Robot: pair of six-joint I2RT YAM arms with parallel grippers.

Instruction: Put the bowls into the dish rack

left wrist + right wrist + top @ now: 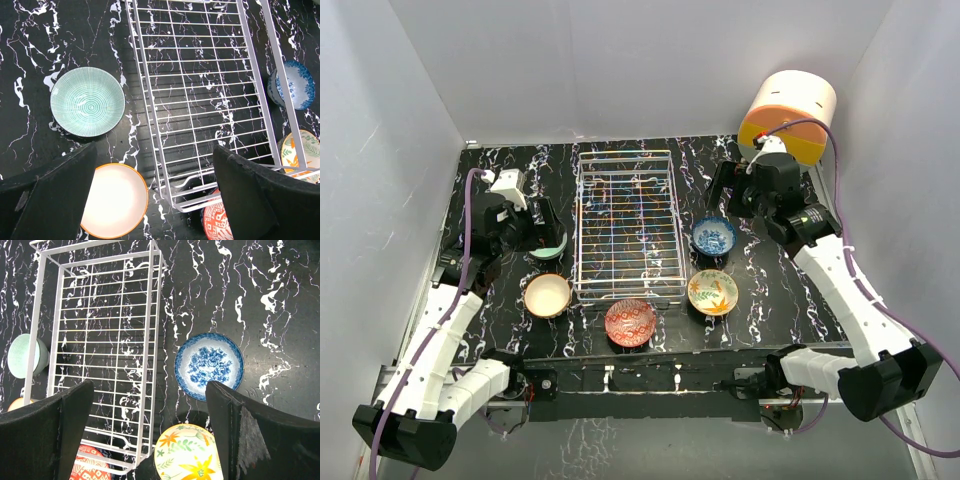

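Top view: dish rack (627, 226) sits mid-table on the black marbled table (775, 300), long axis 12 to 6. All five bowls are on the table outside the rack. From the rack: mint bowl (550, 245) at 9, cream bowl (548, 295) at 8, red bowl (630, 322) at 6, yellow leafy bowl (713, 291) at 4, blue bowl (714, 236) at 3. Left gripper (542, 225) is over the mint bowl's rim and partly covers it. Right gripper (742, 195) is at 12 of the blue bowl. Cream-and-orange drum (788, 115) is at the far right corner, around 1.

Left wrist view: fingers spread wide, holding nothing. Rack fills the centre up to 1. Mint bowl at 10, cream bowl at 7, just beside the left finger. Blue bowl at 3 behind the rack wall, yellow leafy bowl at 4, red bowl at 5, partly hidden by the right finger.

Right wrist view: fingers wide apart, holding nothing. Blue bowl is near centre towards 3, just above the right finger, whose tip overlaps its lower edge. Yellow leafy bowl at 6, red bowl at 7. Rack at 10 to 11. Mint bowl at 9 beyond the rack's far wall. A sliver of the cream bowl shows at 8.
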